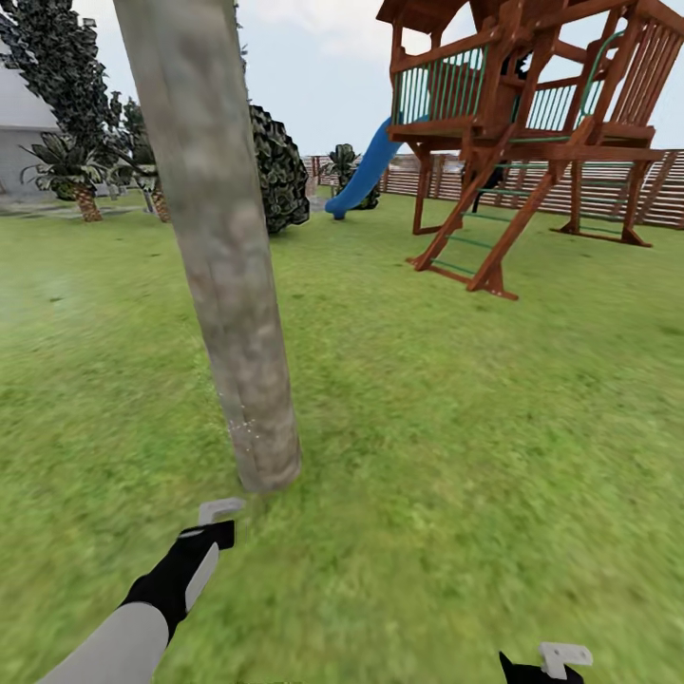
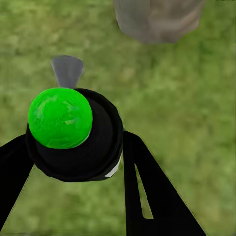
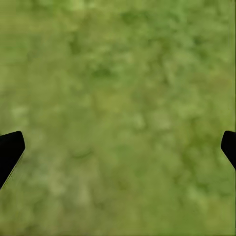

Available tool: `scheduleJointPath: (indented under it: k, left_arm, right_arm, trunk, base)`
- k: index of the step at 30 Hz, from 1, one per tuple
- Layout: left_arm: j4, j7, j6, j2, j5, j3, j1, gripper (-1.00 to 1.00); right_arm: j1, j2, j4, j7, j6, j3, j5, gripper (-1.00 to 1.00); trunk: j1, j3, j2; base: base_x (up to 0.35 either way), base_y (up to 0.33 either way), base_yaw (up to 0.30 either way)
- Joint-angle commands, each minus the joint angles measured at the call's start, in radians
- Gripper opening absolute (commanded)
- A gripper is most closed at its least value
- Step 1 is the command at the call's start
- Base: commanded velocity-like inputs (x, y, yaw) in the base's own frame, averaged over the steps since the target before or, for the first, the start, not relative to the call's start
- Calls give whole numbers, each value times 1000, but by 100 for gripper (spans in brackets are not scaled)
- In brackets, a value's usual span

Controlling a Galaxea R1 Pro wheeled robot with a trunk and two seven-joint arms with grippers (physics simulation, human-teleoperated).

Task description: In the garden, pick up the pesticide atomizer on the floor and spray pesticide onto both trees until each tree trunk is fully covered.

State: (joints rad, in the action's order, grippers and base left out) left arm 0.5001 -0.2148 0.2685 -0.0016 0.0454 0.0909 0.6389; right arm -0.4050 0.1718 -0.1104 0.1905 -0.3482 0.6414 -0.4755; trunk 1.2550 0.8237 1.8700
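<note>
Right gripper (image 1: pixel 556 665): nearest the head camera, at about 5 o'clock on the bottom edge; a black wrist and a pale finger show. In the right wrist view its two dark fingertips (image 3: pixel 10 150) sit at opposite edges, spread wide apart, with nothing but blurred grass between them.
Left arm: comes in from 7 o'clock, white forearm then black wrist, reaching up and forward toward the trunk base.
Left gripper (image 1: pixel 217 518): its pale finger tip lies just short of the trunk's foot. In the left wrist view the dark fingers (image 2: pixel 147 191) flank a round black body and press against its sides, clamped on it.
Pesticide atomizer (image 2: pixel 81 135): held in the left gripper; black rounded body with a bright green dome on top, a small white patch at its side and a grey nozzle pointing toward the trunk base.
Lawn (image 1: pixel 456 427): green grass across the whole ground, blurred up close.
Tree trunk (image 1: pixel 223 256): mottled grey-brown column, leaning slightly, rising from 7 o'clock to 11 o'clock.
Pesticide (image 1: pixel 245 427): faint white specks low on the trunk.
Play tower (image 1: pixel 513 123): reddish wood with green rails, at 1 o'clock.
Slide (image 1: pixel 366 171): blue, at 12 o'clock.
Fence (image 1: pixel 608 185): brown slats, far right.
Palm (image 1: pixel 71 171): short, far at 10 o'clock.
</note>
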Motion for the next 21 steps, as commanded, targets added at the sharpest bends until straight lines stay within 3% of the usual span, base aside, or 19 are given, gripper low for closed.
scheduleJointPath:
  k: [1,21]
  left_arm:
    - [1,0,1,0,0,0,0,-100]
    - [2,0,1,0,-1,0,0,-100]
  right_arm:
    - [0,0,0,0,0,0,0,100]
    - [0,0,0,1,0,0,0,100]
  trunk:
    - [0,0,0]
    - [0,0,0]
  base:
    - [16,-31,241]
    - [24,-253,27]
